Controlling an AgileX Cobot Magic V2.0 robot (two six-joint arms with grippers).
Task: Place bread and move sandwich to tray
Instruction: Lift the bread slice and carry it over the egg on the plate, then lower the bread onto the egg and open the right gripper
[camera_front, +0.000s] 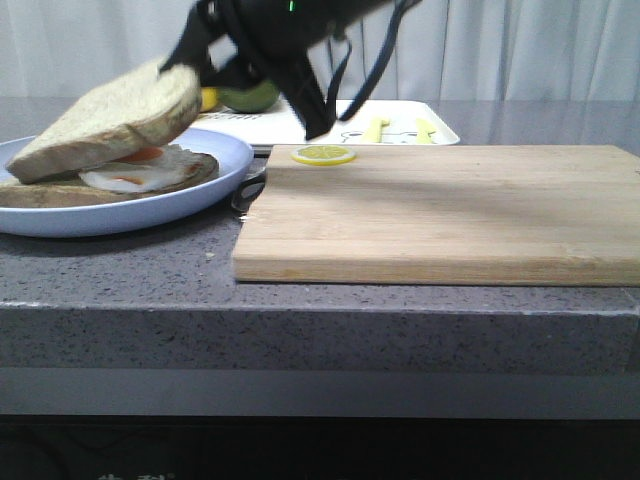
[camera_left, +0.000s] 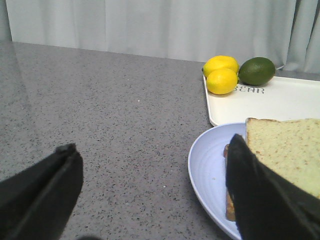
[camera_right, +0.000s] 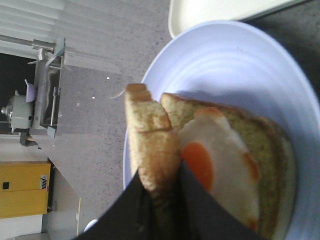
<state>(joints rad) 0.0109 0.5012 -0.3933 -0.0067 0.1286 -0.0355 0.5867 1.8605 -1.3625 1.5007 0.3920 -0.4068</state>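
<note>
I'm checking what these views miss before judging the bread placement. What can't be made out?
- Front view: part of the tray is hidden behind the arm.
- Right wrist view: right gripper fingers cover the bread at its edge.
- Left wrist view: left gripper finger blocks part of the plate.

2 lemons (camera_left: 221, 74), 1 lime (camera_left: 256, 70), cutting board (camera_front: 440, 215), lemon slice (camera_front: 323, 154).

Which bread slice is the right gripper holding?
The plain bread, tilted above the plate, pinched at its crust by the right gripper. The other slice lies flat on the plate under the fried egg.
</note>
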